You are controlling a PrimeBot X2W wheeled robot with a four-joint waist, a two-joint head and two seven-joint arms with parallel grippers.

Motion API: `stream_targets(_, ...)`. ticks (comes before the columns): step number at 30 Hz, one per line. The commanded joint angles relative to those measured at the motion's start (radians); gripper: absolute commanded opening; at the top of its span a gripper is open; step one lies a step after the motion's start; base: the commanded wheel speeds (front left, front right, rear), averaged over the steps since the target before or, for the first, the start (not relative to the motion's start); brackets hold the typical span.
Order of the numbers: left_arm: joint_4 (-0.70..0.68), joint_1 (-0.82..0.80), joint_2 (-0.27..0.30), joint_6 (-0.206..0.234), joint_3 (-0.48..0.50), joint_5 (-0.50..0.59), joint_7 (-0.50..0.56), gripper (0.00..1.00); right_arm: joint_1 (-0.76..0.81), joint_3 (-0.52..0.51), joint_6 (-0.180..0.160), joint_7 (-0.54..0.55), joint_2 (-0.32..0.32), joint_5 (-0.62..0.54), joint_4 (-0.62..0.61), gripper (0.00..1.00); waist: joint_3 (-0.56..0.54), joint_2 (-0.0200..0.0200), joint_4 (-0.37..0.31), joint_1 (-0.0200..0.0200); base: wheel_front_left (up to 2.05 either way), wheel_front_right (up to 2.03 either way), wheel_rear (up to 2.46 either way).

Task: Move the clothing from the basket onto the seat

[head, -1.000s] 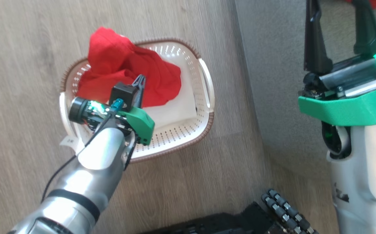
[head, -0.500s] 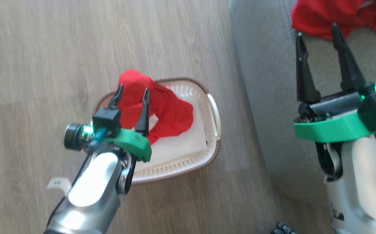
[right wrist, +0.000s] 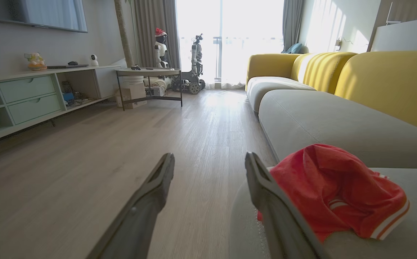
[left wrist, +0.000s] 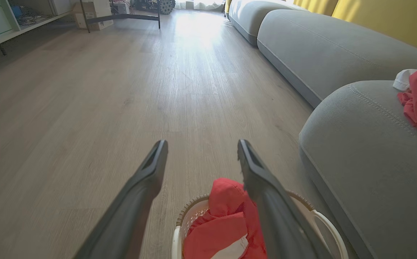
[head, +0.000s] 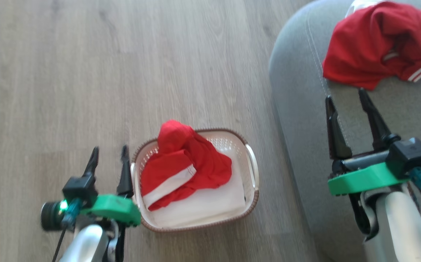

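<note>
The cream basket [head: 251, 171] stands on the wooden floor and holds a bright red piece of clothing [head: 192, 163] with a white stripe. My left gripper [head: 109, 153] is open just left of the basket rim, touching nothing. From the left wrist view its open fingers [left wrist: 151, 169] point out over the bare floor, with the basket [left wrist: 323, 223] and the red clothing [left wrist: 226, 201] low at the right. A second red garment [head: 374, 47] lies on the grey seat [head: 297, 109]. My right gripper [head: 345, 94] hangs open above the seat, just short of that garment [right wrist: 331, 180].
White fabric [head: 210, 205] lines the basket's bottom under the red piece. The seat [right wrist: 320, 118] runs on along yellow backrests [right wrist: 392, 82]. A sideboard [right wrist: 32, 100], a low table [right wrist: 147, 73] and parked robots [right wrist: 196, 61] stand far off across the floor.
My left gripper opened, let go of the red clothing in the basket and drew back to the basket's left side. The head camera shifted, bringing the seat's garment into view.
</note>
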Motion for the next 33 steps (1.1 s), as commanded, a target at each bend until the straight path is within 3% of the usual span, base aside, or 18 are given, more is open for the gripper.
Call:
stream_targets(1, -0.035, 0.001, 0.03, 0.008, 0.046, -0.005, -0.012, 1.0, -0.002, 0.025, 0.0, -0.005, 0.003, -0.003, -0.027, 1.0, -0.044, -0.0001, 0.024, 0.0, 0.0, 0.0, 0.0)
stream_targets(14, -0.153, 0.211, 0.074, 0.049, 0.132, -0.042, -0.012, 1.0, 0.084, 0.043, 0.0, -0.004, 0.003, 0.016, 0.033, 1.0, -0.17, -0.0001, 0.046, 0.0, 0.0, 0.0, 0.0)
stream_targets(33, -0.225, 0.287, 0.112, 0.034, 0.126, -0.066, 0.009, 1.0, 0.119, 0.054, 0.0, 0.005, 0.003, 0.032, 0.096, 1.0, -0.226, -0.0001, 0.046, 0.0, 0.0, 0.0, 0.0)
